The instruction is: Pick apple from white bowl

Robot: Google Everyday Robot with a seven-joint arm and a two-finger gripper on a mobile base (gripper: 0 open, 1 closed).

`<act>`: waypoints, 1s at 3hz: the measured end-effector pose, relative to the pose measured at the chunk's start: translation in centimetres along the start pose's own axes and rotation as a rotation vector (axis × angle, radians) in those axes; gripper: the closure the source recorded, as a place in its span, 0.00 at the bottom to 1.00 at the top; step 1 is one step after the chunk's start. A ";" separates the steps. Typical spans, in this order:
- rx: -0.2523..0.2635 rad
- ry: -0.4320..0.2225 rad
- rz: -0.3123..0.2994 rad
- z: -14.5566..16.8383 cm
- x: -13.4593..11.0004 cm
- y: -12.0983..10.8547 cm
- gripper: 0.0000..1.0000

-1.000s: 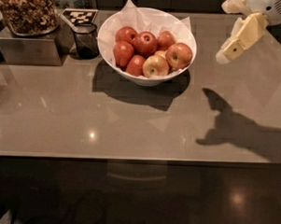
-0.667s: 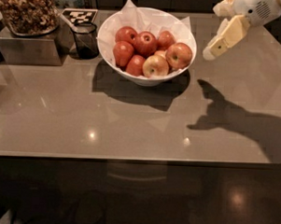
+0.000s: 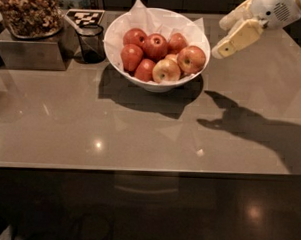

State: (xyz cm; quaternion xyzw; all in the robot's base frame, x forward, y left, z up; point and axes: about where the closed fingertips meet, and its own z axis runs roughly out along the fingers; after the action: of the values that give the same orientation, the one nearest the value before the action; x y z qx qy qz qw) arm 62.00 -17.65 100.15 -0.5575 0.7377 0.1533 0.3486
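The white bowl (image 3: 112, 46), lined with white paper, stands at the back middle of the table and holds several apples. The large red-orange apple (image 3: 191, 58) lies at the bowl's right side, next to a paler yellow apple (image 3: 166, 70). Darker red apples (image 3: 155, 45) lie behind and to the left. My gripper (image 3: 220, 39) hangs in the air just right of the bowl's rim, above table height. Its two cream fingers (image 3: 238, 40) point down-left toward the bowl, stand apart and hold nothing.
A small dark glass cup (image 3: 91, 42) stands just left of the bowl. A metal box topped with a tray of brown snacks (image 3: 30, 11) is at the back left. A checkered marker card (image 3: 85, 17) lies behind the cup. The table's front edge (image 3: 138, 169) runs across the middle.
My gripper has moved left and slightly down, from near the right edge of the view to just beside the bowl's right rim. Its shadow on the table moved left too.
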 end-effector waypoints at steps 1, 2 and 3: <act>-0.007 -0.008 0.007 0.9 0.1 -0.3 0.22; -0.042 -0.041 0.010 3.8 -0.3 -1.4 0.24; -0.094 -0.061 0.004 7.0 -0.9 -2.2 0.28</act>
State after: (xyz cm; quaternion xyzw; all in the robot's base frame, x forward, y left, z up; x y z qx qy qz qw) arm 66.57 -13.39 96.13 -0.5669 0.7197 0.2055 0.3441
